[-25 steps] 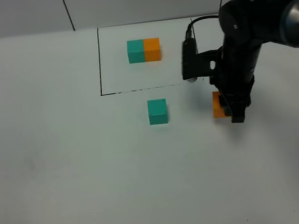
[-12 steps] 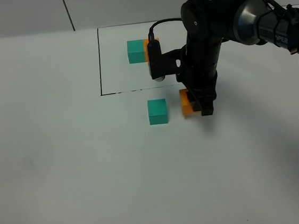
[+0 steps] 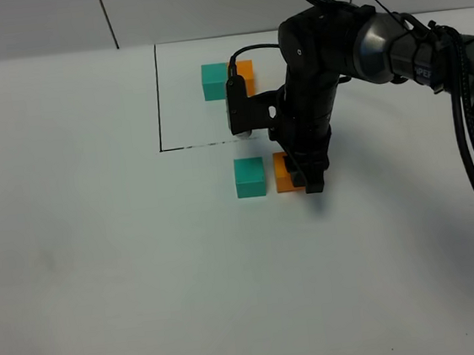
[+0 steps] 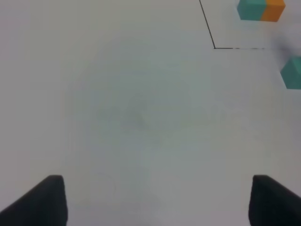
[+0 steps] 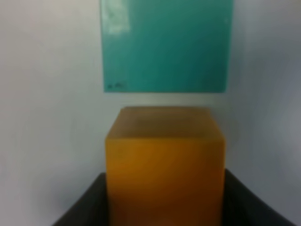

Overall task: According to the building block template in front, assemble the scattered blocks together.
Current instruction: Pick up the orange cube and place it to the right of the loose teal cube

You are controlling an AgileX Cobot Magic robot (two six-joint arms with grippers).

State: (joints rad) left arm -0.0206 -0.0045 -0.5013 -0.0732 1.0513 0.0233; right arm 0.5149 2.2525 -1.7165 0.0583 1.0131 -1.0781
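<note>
Scattered blocks (image 3: 251, 180) are sitting on the white table (image 3: 101, 259), just outside the near line of the black outline (image 3: 158, 101). They are 1 teal cube (image 3: 249, 174) and 1 orange cube (image 3: 282, 174). In the exterior high view the teal cube is lying on the left and the orange cube on the right, side by side, with a thin strip of table showing between them, so they are not quite touching.

The right gripper (image 3: 303, 179) is reaching down over the orange cube and clamping it. In the right wrist view its dark fingers (image 5: 82, 207) are pressing the cube's 2 flanks, with the teal cube directly ahead. Whether the orange cube is resting on the table or hanging just above it is not clear.

The building block template (image 3: 217, 81) is lying inside the outline, farther back, with its teal half on the left and its orange half on the right. The black right arm (image 3: 333, 40) and its wrist camera (image 3: 238, 105) are partly covering the orange half.

The left gripper (image 4: 157, 202) is hanging spread wide over bare table, gripping nothing, well apart from both cubes. It is not appearing in the exterior high view.
</note>
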